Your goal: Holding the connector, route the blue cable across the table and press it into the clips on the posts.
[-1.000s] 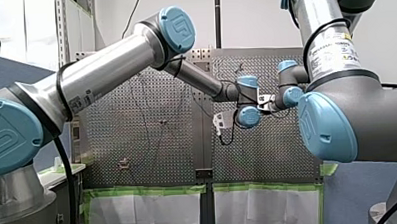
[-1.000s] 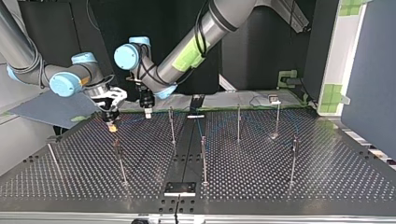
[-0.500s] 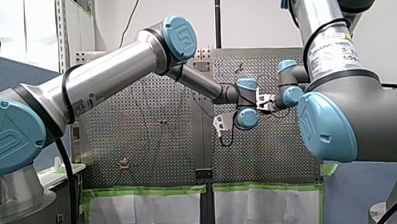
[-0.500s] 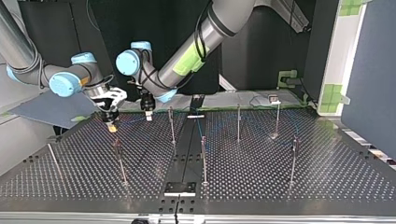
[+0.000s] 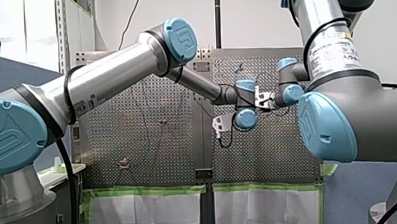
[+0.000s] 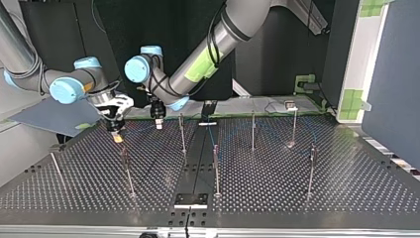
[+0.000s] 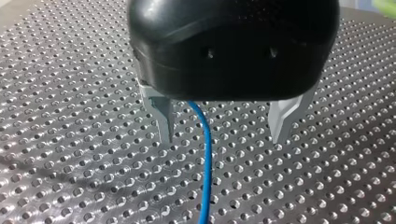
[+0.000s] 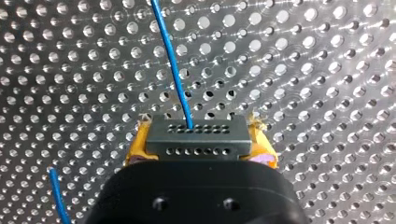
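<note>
Now: connector gripped.
My right tool (image 8: pixel 198 150) clamps the connector (image 8: pixel 196 127); my left tool (image 7: pixel 223 130) gapes around the blue cable (image 7: pixel 206 163); arm label (image 5: pixel 332 50) unreadable.

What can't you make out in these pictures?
Blue cable: left wrist view, one end hidden behind my left gripper's body, the other cut off by the edge.
Clips on the posts: top view, too small to tell whether the cable sits in any.
Connector: right wrist view, rear hidden by my right gripper.
</note>
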Robot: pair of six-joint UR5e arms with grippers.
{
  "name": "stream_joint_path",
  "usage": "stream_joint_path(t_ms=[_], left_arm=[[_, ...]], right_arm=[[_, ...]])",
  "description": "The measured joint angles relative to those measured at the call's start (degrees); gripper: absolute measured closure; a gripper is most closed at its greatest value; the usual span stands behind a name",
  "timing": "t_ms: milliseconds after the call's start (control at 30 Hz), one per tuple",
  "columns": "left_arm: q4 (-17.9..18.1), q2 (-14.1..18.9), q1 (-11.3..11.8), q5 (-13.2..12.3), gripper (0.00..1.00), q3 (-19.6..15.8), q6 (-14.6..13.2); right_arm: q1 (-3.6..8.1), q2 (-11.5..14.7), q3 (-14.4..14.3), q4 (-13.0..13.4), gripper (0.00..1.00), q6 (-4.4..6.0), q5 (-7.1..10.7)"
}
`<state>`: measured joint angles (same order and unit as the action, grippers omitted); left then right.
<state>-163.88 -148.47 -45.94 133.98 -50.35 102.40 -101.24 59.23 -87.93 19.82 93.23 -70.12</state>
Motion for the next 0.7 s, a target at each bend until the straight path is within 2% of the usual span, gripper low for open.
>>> stream_joint_path(t_ms=[33,67,100,133,167,200,233,267,300,500,700], left_arm=[[-0.1,0.0,0.0,-0.2,0.33,0.0,0.0],[-0.2,0.0,0.1,-0.4,0.33,0.0,0.0],[-0.2,0.0,0.1,-0.6,0.5,0.0,0.0],[-0.3,0.0,0.1,-0.8,0.62,0.0,0.0],[-0.3,0.0,0.2,-1.0,0.62,0.0,-0.1],[-0.4,0.0,0.2,-1.0,0.8,0.0,0.0],[-0.4,0.0,0.3,-1.1,0.91,0.0,0.0],[-0.4,0.0,0.3,-1.2,0.91,0.0,0.0],[-0.3,0.0,0.4,-1.2,1.0,0.0,0.0],[-0.5,0.1,0.8,-0.9,1.0,0.1,1.2],[-2.0,0.6,0.3,1.3,1.0,0.8,2.8]], right_arm=[[-0.02,0.1,0.1,-0.1,1.0,0.0,0.0],[-0.04,0.1,0.1,-0.1,1.0,0.01,0.01],[-0.07,0.2,0.2,-0.1,1.0,0.01,0.01],[-0.12,0.3,0.2,-0.2,1.0,0.02,0.01],[-0.18,0.4,0.2,-0.2,1.0,0.02,0.01],[-0.26,0.6,0.3,-0.2,1.0,0.03,0.01],[-0.31,0.7,0.3,-0.2,1.0,0.03,0.02],[-0.34,0.8,0.3,-0.2,1.0,0.03,0.03],[-0.4,0.9,0.3,-0.2,1.0,0.06,0.08],[-0.76,1.6,0.3,-0.6,1.0,0.27,0.98],[-0.83,1.8,0.3,-1.4,1.0,0.36,1.27]])
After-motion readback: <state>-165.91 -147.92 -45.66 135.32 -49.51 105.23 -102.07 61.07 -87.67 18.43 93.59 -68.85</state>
